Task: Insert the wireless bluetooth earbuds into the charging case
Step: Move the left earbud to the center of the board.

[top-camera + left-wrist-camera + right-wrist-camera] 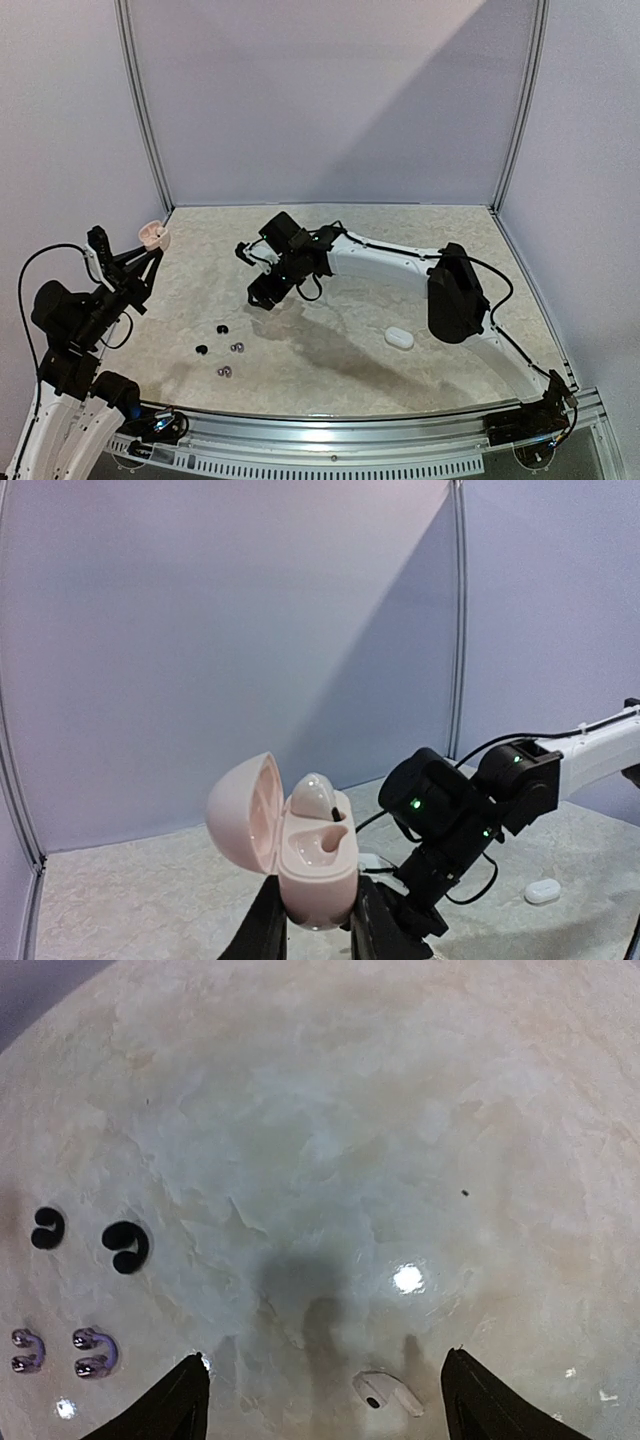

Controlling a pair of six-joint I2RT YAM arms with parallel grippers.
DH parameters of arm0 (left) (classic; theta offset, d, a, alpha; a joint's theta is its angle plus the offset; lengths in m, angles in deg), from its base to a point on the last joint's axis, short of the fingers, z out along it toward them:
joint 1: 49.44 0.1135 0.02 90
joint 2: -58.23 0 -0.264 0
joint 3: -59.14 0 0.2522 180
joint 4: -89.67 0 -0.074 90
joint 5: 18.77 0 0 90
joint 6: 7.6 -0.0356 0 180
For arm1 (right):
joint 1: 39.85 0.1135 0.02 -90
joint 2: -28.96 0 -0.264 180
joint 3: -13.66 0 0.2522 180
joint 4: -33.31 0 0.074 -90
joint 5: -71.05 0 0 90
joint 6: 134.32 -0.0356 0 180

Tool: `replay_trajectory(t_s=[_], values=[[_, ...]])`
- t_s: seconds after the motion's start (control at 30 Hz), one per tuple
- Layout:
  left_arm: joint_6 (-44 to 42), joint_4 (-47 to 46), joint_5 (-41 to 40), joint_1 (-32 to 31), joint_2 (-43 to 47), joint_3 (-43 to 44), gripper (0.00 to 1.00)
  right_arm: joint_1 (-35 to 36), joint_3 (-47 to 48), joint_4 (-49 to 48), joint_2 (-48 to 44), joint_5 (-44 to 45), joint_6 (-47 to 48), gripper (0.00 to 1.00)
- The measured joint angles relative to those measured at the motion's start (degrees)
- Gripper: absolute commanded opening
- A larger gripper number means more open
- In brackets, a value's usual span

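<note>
Well, your L gripper (pixel 318 918) pinched the open pale-pink plastic charging case (pixel 315 865), one white bud (pixel 312 795) seated inside; R gripper (pixel 322 1400) stood spread, empty, above another white earbud (pixel 388 1392) on the beige marbled table (pixel 330 1110).

Bright, even overhead light; soft focus.
Diagonal shade band on back wall (pixel 330 100); right arm (pixel 380 262) shadow pools on worktop (pixel 330 375); right end effector (pixel 325 1358) throws a blurry shadow; white glare spots on the glossy surface; right wrist view bowed at edges, fingers (pixel 170 1405) blurred.
</note>
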Motion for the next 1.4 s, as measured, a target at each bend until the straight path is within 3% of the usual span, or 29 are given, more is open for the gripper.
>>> replay_trajectory(t_s=[0.4,0.77,1.17,1.4], values=[[-1.2,-0.9,2.1,0.5,2.5,-0.4,0.0,-0.3,-0.1,-2.6,3.9,-1.4,3.5,0.57],[-1.2,-1.1,2.6,0.5,3.8,-0.5,0.0,-0.7,-5.7,-5.8,2.9,0.2,3.2,0.33],[-1.2,-1.2,2.6,0.5,5.1,-0.5,0.0,0.3,-11.2,-6.7,-0.5,4.9,1.7,0.12],[-1.2,-1.2,2.6,0.5,5.1,-0.5,0.0,1.0,-15.2,-7.5,-2.9,8.0,-2.5,0.05]])
